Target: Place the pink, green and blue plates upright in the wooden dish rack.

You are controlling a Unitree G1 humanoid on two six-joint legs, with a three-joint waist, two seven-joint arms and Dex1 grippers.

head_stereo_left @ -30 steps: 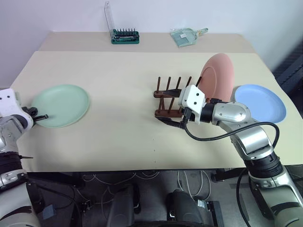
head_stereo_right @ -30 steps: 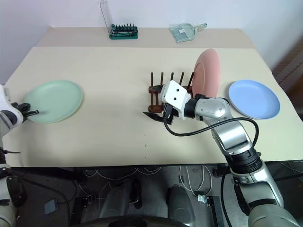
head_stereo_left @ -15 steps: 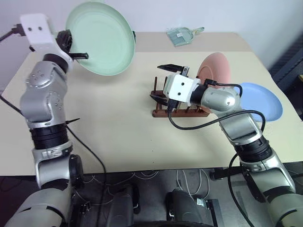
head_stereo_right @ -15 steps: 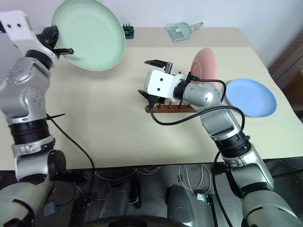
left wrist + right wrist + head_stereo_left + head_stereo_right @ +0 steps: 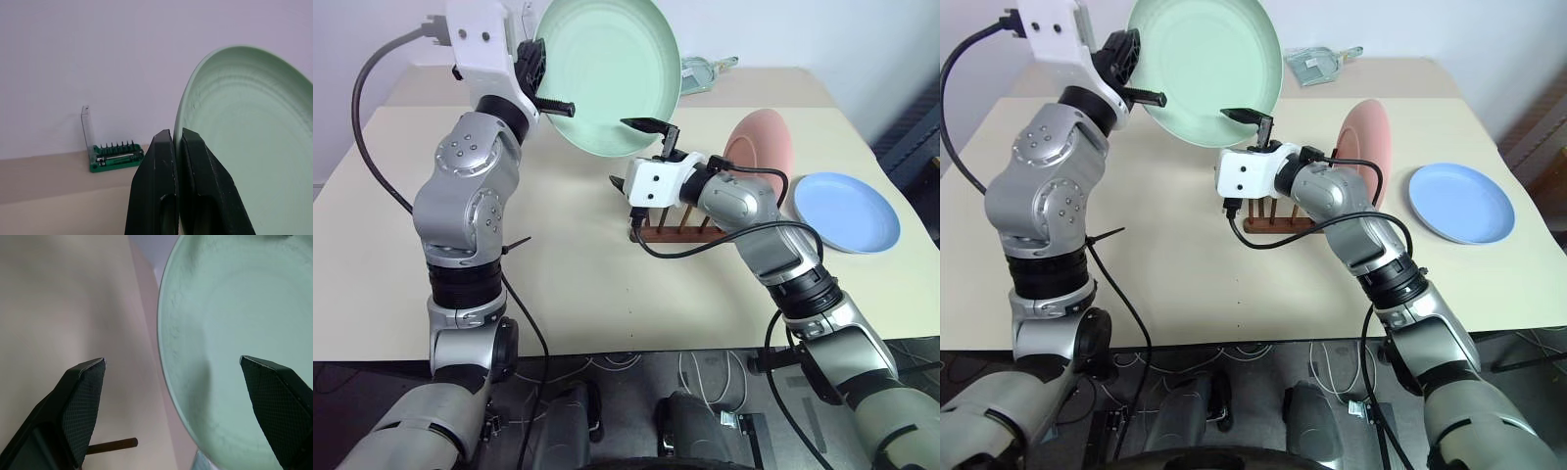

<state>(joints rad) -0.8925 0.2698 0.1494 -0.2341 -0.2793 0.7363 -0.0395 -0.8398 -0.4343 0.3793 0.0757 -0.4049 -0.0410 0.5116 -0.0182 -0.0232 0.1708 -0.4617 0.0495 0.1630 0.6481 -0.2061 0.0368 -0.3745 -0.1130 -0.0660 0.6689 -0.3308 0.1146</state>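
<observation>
In the left eye view, your left gripper (image 5: 553,98) is clamped on the rim of the green plate (image 5: 612,73), which it holds in the air, tilted nearly upright with its hollow face toward the camera, above the bench (image 5: 558,235) and toward its far edge. Your right gripper (image 5: 641,152) stands with its fingers spread wide and the plate's lower rim between them, not yet gripped, in front of the wooden dish rack (image 5: 677,230). The pink plate (image 5: 764,152) stands upright at the rack's right end. The blue plate (image 5: 847,211) lies flat near the bench's right edge, apart from the rack.

In the left wrist view, you see the two black fingers (image 5: 154,196) pinched tight on the green plate's edge, with a green bit case (image 5: 115,156) standing by the far edge of the bench.

In the right wrist view, your fingers (image 5: 80,401) are far apart; the green plate's rim lies between them without touching either, and one rack peg (image 5: 112,445) shows near the left-hand finger.
</observation>
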